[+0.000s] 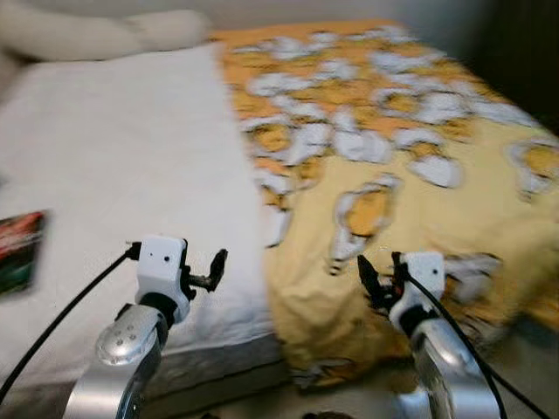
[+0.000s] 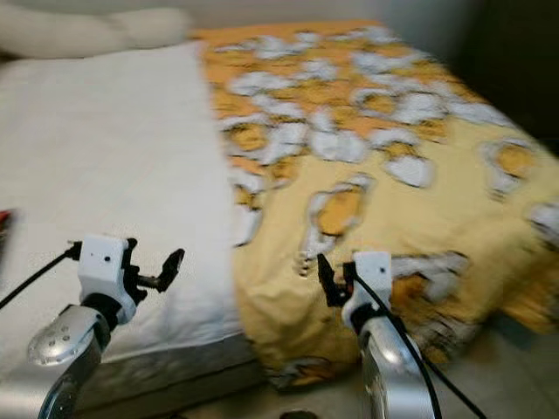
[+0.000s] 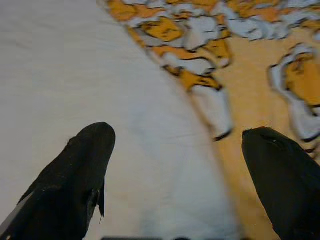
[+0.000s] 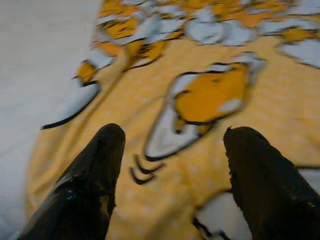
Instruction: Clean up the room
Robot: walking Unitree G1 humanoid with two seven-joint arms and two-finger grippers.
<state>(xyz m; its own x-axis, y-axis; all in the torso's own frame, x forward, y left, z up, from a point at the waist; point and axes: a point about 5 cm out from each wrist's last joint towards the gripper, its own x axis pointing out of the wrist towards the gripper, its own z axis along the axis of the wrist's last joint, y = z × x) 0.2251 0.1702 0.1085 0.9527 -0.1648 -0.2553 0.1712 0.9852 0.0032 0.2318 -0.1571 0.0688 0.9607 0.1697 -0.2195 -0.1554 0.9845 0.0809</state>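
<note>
A yellow blanket (image 1: 410,175) with orange and white figures covers the right half of the bed, and its near edge hangs over the bed's front. The left half is bare white sheet (image 1: 122,166). My left gripper (image 1: 214,269) hovers open over the sheet near the blanket's edge, nothing between its fingers (image 3: 85,165). My right gripper (image 1: 377,275) is open too, held just above the blanket's near edge, its fingers (image 4: 100,160) apart over a printed figure. The picture is somewhat blurred.
Pale pillows (image 1: 96,35) lie along the head of the bed at the far left. A flat dark red and green item (image 1: 19,249) rests on the sheet at the left edge. Light floor (image 1: 524,358) shows at the bed's near right corner.
</note>
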